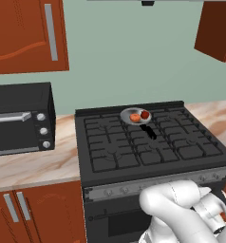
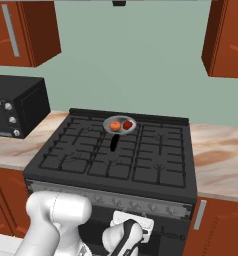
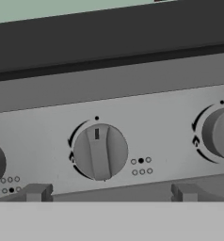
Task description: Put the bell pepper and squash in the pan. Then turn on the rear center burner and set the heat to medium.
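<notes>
Found the bell pepper [image 1: 145, 114] and the squash [image 1: 135, 117] lying side by side in the pan [image 1: 125, 114]. Sat at the back middle of the range [image 1: 110, 154], over the rear center burner, itself hidden beneath it. Judged the loading done and the burner step in hand.

Faced the front panel of the range with the gripper [image 3: 110, 193] close up, squared on the middle knob [image 3: 100, 151]. Stood wide apart, both fingertips [image 3: 36, 192], 1 to each side below the knob, touching nothing and holding nothing.

Read the small grid of 6 dots beside that knob: the filled dot [image 3: 140, 160] in the top row, middle, so probably the right knob for the back middle of the range. Noted the knob's ridge upright, its mark under the dot above it, likely the off position.

Called for a straight advance toward the front of the range until the pads bracketed the ridge, then a firm close across it, not on the round skirt. Called next for a slow turn, stopped about halfway for medium. Risked slipping off the ridge, overshooting the setting, or brushing the neighbouring knob [image 3: 220, 133].
</notes>
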Motion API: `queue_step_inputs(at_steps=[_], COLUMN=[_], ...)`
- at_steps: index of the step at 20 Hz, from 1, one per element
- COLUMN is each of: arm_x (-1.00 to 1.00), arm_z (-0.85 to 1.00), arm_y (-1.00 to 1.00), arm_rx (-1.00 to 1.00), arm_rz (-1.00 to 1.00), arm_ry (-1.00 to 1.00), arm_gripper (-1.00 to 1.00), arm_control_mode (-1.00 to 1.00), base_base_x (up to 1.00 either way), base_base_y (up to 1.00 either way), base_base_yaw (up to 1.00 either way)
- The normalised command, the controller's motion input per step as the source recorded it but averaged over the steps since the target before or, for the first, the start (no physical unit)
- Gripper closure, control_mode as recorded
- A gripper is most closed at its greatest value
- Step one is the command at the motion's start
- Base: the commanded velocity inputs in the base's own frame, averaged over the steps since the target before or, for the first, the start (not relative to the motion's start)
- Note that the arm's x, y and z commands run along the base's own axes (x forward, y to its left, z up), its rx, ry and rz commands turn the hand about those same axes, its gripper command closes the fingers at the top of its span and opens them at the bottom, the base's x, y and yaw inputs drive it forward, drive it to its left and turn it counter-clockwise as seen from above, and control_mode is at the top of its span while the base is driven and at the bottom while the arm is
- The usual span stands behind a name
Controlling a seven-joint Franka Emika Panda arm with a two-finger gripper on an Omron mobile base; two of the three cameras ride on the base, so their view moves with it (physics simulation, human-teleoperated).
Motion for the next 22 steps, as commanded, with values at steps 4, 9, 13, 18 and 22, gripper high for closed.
queue_step_inputs(at_steps=[4, 9, 13, 18, 22], arm_x=[0.0, 0.06, 0.13, 0.02, 0.01], arm_z=[0.0, 0.0, 0.02, 0.0, 0.01], arm_y=[0.0, 0.27, 0.24, -0.04, -0.02], arm_rx=[0.0, 0.0, -0.06, -0.01, 0.0], arm_rz=[0.0, 0.0, 0.0, 0.0, 0.0], arm_ry=[0.0, 0.03, 0.02, 0.0, 0.0], arm_gripper=[-1.0, -1.0, -1.0, -1.0, -1.0], arm_control_mode=[-1.0, -1.0, -1.0, -1.0, -1.0], base_base_x=[0.0, 0.0, 0.0, 0.0, 0.0], base_base_y=[0.0, 0.0, 0.0, 0.0, 0.0], base_base_yaw=[0.0, 0.0, 0.0, 0.0, 0.0])
